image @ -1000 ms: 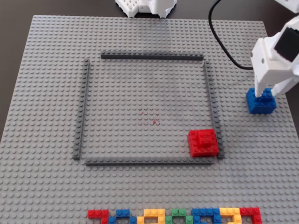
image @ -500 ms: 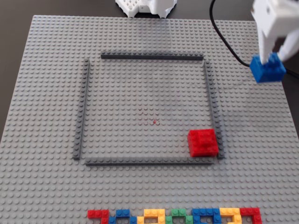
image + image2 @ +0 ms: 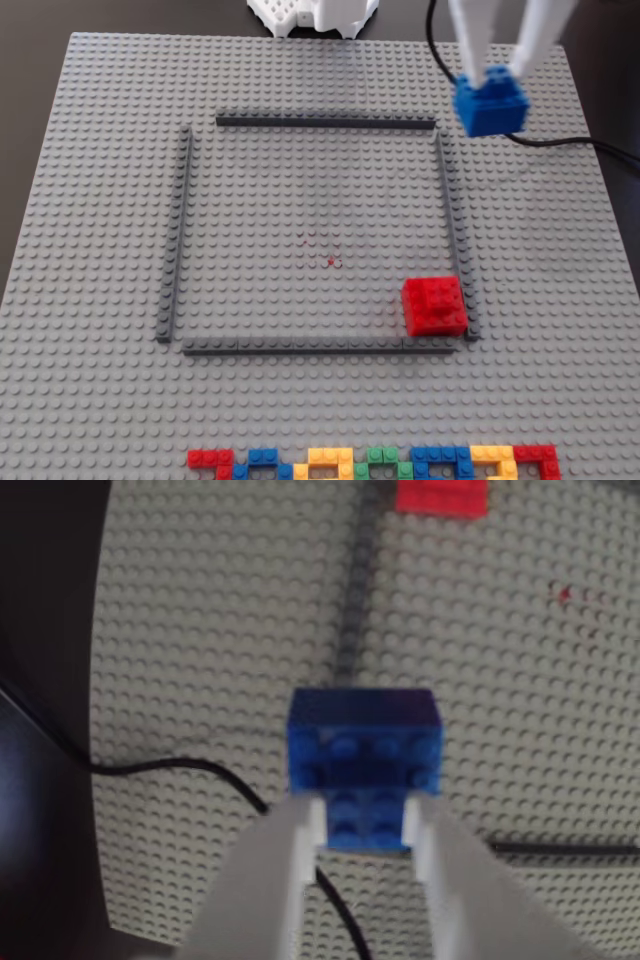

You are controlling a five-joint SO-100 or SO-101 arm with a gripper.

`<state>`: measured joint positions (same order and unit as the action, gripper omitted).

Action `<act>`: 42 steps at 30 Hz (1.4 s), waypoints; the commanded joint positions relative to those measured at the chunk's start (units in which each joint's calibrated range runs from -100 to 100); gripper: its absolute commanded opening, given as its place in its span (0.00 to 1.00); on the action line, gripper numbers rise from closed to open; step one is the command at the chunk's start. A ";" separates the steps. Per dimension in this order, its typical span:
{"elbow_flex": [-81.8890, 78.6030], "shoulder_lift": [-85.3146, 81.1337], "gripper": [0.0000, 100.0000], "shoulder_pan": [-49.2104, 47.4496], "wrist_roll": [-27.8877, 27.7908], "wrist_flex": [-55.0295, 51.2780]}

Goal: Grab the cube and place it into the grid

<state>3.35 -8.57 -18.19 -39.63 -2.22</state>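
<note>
End effector (image 3: 492, 72) pointing down, fingers clamped on the cube (image 3: 490, 104), aloft near the grid (image 3: 176, 235) corner

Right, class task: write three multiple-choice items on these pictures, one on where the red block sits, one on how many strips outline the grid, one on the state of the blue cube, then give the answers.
1. Where is the red block in the fixed view?
A. inside the grid's lower right corner
B. outside the grid
C. in the multicoloured brick row

2. How many dark strips outline the grid?
A. two
B. four
C. six

3. What state is the cube in?
A. lying on the baseplate
B. stacked on the red block
C. held between the gripper's fingers

Answers: 1 A, it sits by the right and bottom strips. 2 B, one per side. 3 C, the wrist view shows both fingers clamping its raised top brick.
</note>
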 commanded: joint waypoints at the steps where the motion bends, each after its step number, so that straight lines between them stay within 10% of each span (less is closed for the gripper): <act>1: -2.76 -6.31 0.04 4.82 -2.59 1.39; 42: 21.07 28.43 0.03 15.13 -7.77 7.84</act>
<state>19.51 20.78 -3.54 -47.30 5.20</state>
